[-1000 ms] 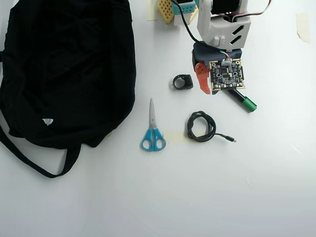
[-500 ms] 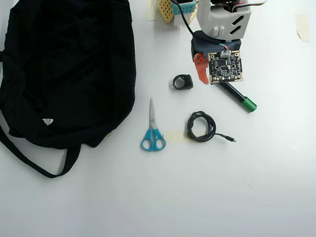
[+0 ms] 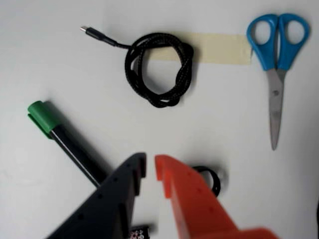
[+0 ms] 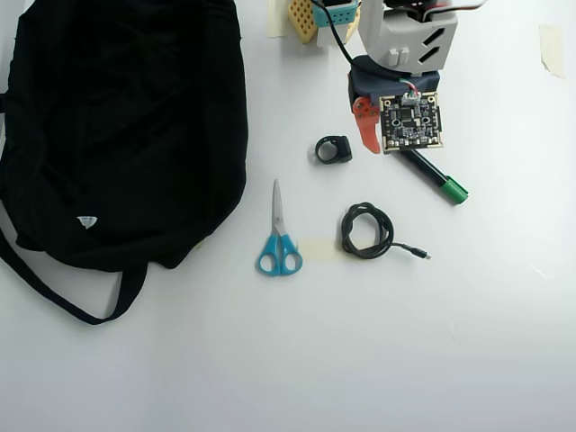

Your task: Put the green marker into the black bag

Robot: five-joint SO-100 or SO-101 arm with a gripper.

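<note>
The green marker (image 4: 436, 177) lies flat on the white table, a black barrel with its green cap pointing down-right in the overhead view. In the wrist view the marker (image 3: 70, 144) runs diagonally just left of my black finger (image 3: 119, 199), which covers its lower end. My gripper (image 3: 150, 167) is shut to a thin gap with nothing between the black and orange fingers. It hovers at the marker's upper end (image 4: 378, 148), not around it. The black bag (image 4: 126, 126) fills the left of the overhead view, its strap looping at the bottom.
Blue-handled scissors (image 4: 279, 238) lie between the bag and my gripper. A coiled black cable (image 4: 366, 231) lies on a tape strip (image 3: 219, 48). A small black ring-shaped clip (image 4: 333, 149) sits just left of the orange finger. The arm base (image 4: 324, 13) is at top centre.
My gripper has drawn back toward the arm base over the last second, uncovering more of the marker's barrel. The marker has stayed where it was.
</note>
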